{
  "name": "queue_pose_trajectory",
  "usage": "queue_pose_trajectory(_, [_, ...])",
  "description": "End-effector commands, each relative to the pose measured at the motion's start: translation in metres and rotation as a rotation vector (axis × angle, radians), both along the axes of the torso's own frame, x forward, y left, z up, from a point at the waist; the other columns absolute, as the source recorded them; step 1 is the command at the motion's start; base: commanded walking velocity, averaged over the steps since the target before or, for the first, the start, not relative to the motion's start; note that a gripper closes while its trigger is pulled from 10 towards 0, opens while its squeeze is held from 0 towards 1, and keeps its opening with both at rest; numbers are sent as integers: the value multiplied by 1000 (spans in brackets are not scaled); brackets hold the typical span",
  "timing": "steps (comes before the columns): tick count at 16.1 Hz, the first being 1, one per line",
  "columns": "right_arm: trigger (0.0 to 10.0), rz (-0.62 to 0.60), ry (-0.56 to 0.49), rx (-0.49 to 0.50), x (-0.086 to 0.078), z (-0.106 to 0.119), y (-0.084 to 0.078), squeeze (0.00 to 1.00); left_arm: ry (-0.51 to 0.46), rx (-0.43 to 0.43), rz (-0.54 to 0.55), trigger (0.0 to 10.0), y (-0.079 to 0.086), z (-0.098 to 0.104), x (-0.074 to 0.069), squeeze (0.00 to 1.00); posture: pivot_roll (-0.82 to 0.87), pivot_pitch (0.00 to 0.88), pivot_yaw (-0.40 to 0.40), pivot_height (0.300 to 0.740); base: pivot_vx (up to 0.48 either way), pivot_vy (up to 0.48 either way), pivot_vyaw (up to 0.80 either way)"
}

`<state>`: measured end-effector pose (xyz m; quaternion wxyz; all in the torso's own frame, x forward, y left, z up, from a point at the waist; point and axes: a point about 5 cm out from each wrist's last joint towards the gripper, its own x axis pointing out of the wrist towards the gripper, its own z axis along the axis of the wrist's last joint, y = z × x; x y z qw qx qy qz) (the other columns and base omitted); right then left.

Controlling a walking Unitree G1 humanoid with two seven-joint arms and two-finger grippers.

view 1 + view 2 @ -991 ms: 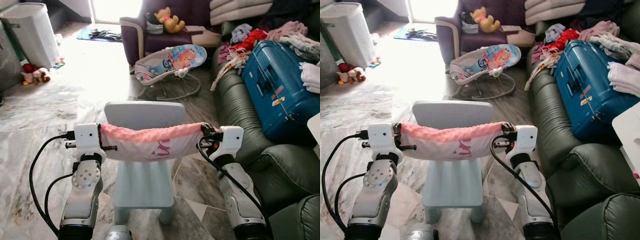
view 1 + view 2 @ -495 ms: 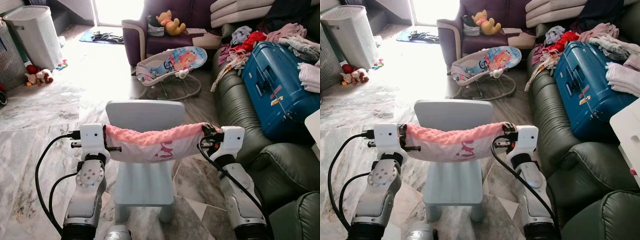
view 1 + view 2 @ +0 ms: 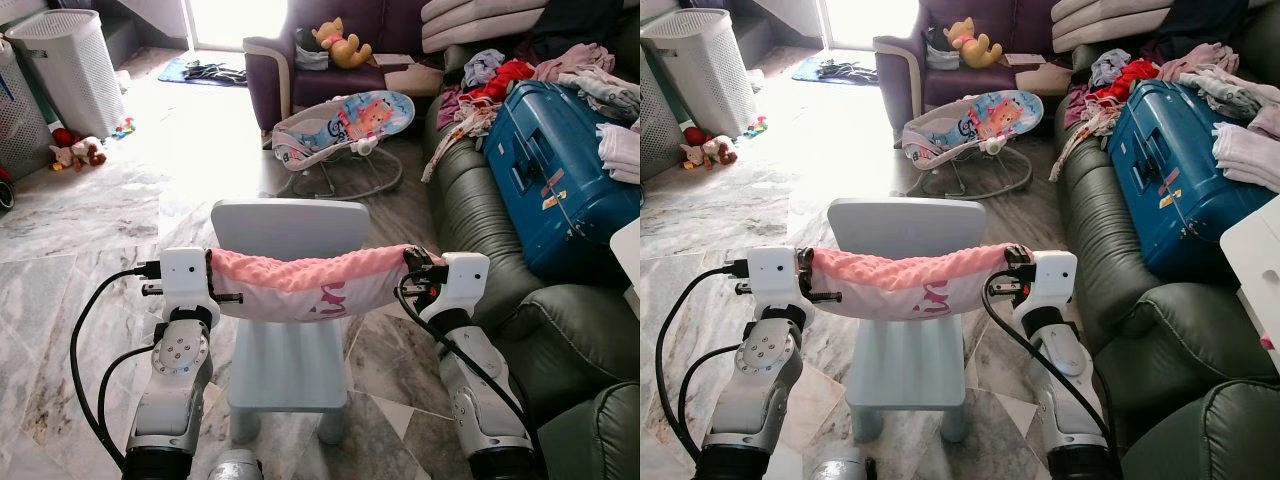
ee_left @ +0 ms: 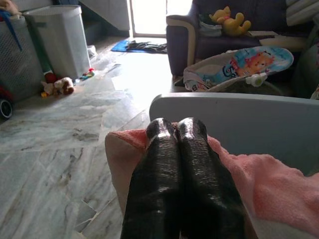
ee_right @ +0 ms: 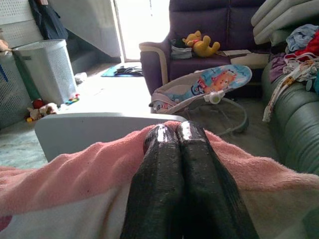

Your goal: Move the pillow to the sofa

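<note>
A pink and white pillow (image 3: 310,285) hangs stretched between my two grippers, held up in front of me over a small pale blue chair (image 3: 290,225). My left gripper (image 4: 177,127) is shut on the pillow's left end, and my right gripper (image 5: 174,132) is shut on its right end. The pink fleece edge lies along the top and bunches around both pairs of fingertips. The dark green sofa (image 3: 470,210) runs along my right side, close beside my right arm.
A blue suitcase (image 3: 560,170) and heaps of clothes (image 3: 500,80) cover the far sofa seats; the near cushion (image 3: 570,340) is bare. A baby bouncer (image 3: 345,120) and a purple armchair (image 3: 270,70) stand ahead. A laundry basket (image 3: 70,60) and toys sit far left on marble floor.
The camera has shifted slightly, so the room slid a little to the right. Both grippers keep the same hold on the pillow above the chair.
</note>
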<state>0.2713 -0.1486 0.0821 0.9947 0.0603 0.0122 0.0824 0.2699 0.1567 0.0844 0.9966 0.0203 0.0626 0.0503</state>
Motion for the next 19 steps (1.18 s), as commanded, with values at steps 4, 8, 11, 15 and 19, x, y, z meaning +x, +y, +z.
queue_pose_trajectory(4, [10000,1,-21,3,1,5,0,0,-7,10,-8,10000,-2,3,3,0,78,0,-13,740,0,0,0])
queue_pose_trajectory(8, [10000,-77,49,26,1,-7,5,0,0,-4,-117,10000,-17,9,5,0,84,0,8,740,0,0,0])
queue_pose_trajectory(11, [10000,-77,49,28,4,-7,5,0,-24,-2,-147,10000,-26,14,10,0,89,0,4,740,0,0,-481])
queue_pose_trajectory(15, [10000,-78,52,22,1,-8,3,0,-12,-14,-165,10000,-26,11,2,0,87,0,-1,740,0,0,-239])
queue_pose_trajectory(19, [10000,-89,58,-31,-14,-12,-15,0,35,44,-152,10000,-4,-5,-17,0,77,0,-3,740,0,0,0])
